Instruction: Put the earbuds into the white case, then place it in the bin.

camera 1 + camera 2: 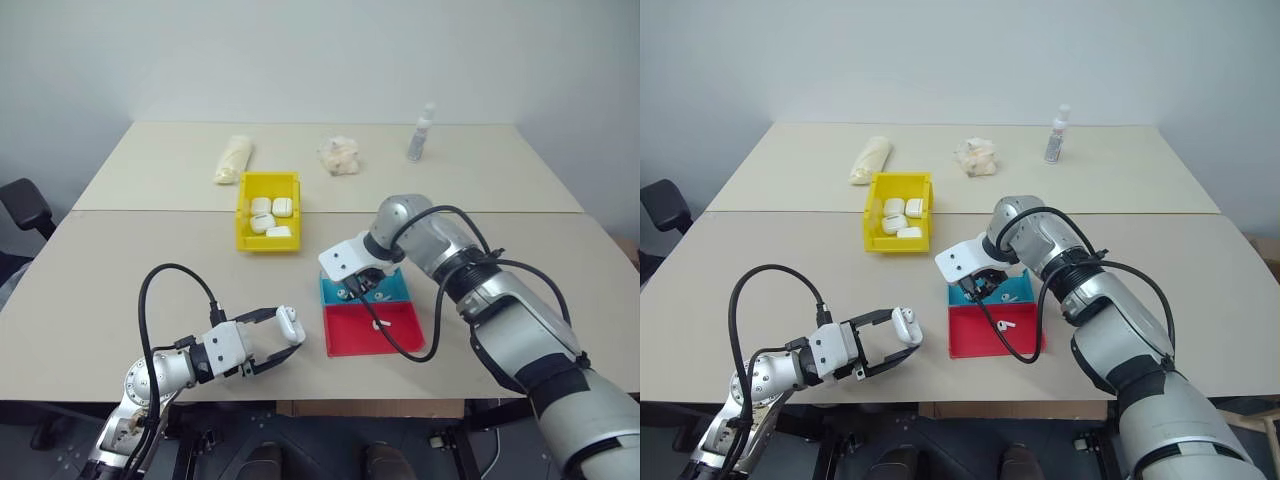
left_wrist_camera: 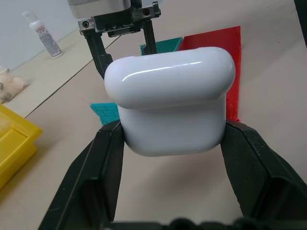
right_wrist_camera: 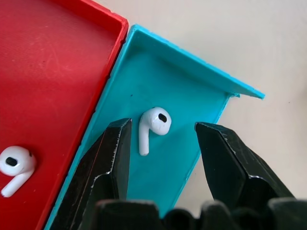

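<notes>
My left gripper (image 1: 287,332) is shut on the white case (image 1: 290,320), holding it above the table's front edge; its two pads squeeze the case's (image 2: 170,103) lower half. Pointing steeply down, my right gripper (image 1: 357,291) stands open inside the shallow blue tray (image 1: 402,291). One of the earbuds (image 3: 154,120) lies on the blue tray's floor (image 3: 168,76) between the open fingers (image 3: 112,153), untouched. A second earbud (image 3: 14,164) lies in the red tray (image 1: 350,338). The yellow bin (image 1: 243,218) stands behind the trays, to their left.
Several white cases (image 1: 270,215) lie in the bin. At the table's far side are an off-white roll (image 1: 233,158), a paper wad (image 1: 338,155) and a small clear bottle (image 1: 421,133). A black chair (image 1: 25,210) stands off the table's left edge.
</notes>
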